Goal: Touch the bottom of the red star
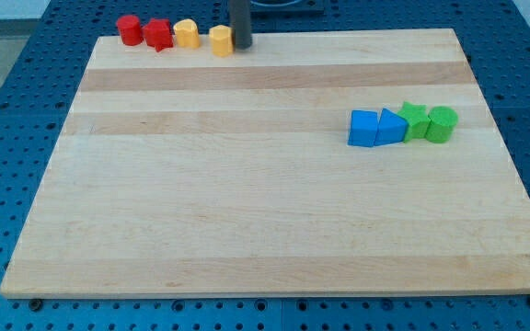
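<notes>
The arm is showing only as a straight dark rod coming down from the view's top edge, a little left of the middle. The rod is standing upright, with no visible tilt to either side. The rod's lower end, the tip (pixel 241 46), is sitting at the far edge of the board, near the view's top. Everything above the rod is lying outside the frame, so the arm's joints and links cannot be told. Only a short length of the rod is appearing in view.
</notes>
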`<state>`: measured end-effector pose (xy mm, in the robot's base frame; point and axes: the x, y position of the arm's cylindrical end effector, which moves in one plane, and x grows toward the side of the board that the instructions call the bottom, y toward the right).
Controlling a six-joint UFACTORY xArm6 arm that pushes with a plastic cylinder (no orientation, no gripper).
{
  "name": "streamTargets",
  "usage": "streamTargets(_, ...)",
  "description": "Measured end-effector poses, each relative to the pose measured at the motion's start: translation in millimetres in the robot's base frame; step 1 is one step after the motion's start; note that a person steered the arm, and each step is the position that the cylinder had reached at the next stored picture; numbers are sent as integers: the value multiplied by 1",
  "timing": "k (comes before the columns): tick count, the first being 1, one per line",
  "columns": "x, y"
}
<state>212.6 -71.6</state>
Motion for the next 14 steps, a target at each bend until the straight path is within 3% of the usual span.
streamTargets(1,0,-21)
streamTargets(3,43,-15)
streamTargets(4,45,-50)
streamTargets(5,45,-80)
streamTargets(9,17,-64)
streamTargets(10,37,-96)
streamTargets(11,30,-125)
streamTargets(14,16,-132)
